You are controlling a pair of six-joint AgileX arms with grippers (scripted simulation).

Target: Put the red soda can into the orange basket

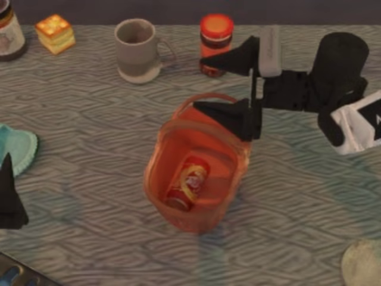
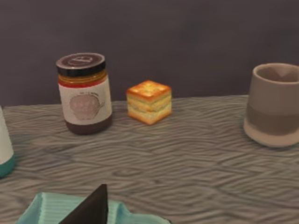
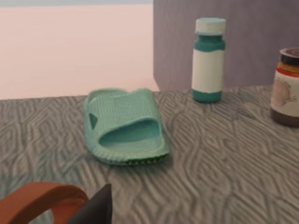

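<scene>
Lying on its side inside the one orange basket (image 1: 156, 173), the single red soda can (image 1: 188, 182) rests on the basket floor, silver top toward the tabletop's near edge. The basket sits around the middle of the tabletop (image 1: 89, 119), its arched handle at its far end. My right gripper (image 1: 235, 89) hangs over the basket's far rim with its two fingers spread wide apart and nothing between them; one finger reaches over the handle, the other lies toward the red-orange jar (image 1: 215, 43). That jar, orange-lidded, stands near the far edge just beyond the basket. To its left along the far edge stands one grey mug (image 1: 137, 49), then one yellow-orange cube (image 1: 55, 33), then one dark-lidded jam jar (image 1: 9, 33) at the far left corner. One teal slipper (image 1: 16, 149) lies at the left edge. My left gripper (image 1: 11, 196) is parked beside it at the left edge; I cannot tell how its fingers stand. One teal-and-white bottle (image 3: 209, 59) shows in the right wrist view.
</scene>
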